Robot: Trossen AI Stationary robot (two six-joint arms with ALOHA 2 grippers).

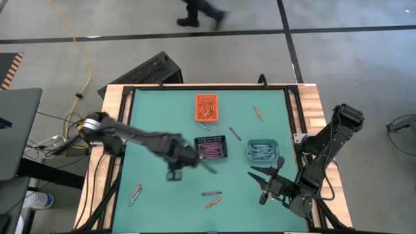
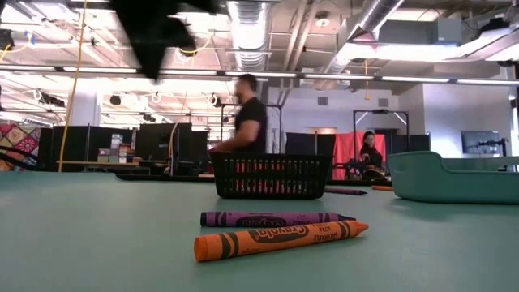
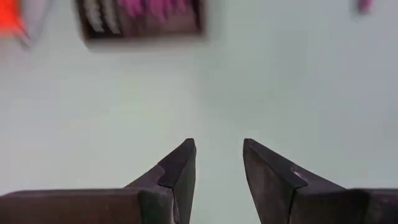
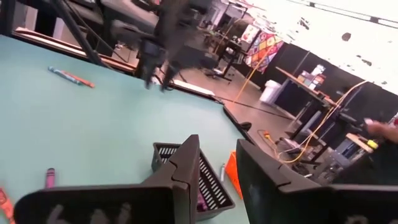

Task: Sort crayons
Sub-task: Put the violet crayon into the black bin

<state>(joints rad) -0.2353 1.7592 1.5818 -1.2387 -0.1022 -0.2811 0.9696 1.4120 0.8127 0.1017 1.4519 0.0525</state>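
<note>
Loose crayons lie flat on the green mat: a purple one (image 1: 210,194) and an orange one (image 1: 212,203) near the front edge, a blue and orange pair (image 1: 136,192) at the front left, and three more (image 1: 258,114) (image 1: 234,134) farther back. In the low view the front purple crayon (image 2: 276,218) and orange crayon (image 2: 280,238) lie side by side. My left gripper (image 1: 174,174) (image 3: 217,146) hangs open above bare mat, just left of the black mesh bin (image 1: 212,148). My right gripper (image 1: 263,183) (image 4: 216,146) stands open and level at the front right, holding nothing.
An orange bin (image 1: 207,108) with orange crayons stands at the back centre. The mesh bin holds purple ones, and a teal bin (image 1: 262,151) with blue ones stands to its right. A person (image 2: 247,113) walks beyond the table's far edge. Bare mat spreads at the left.
</note>
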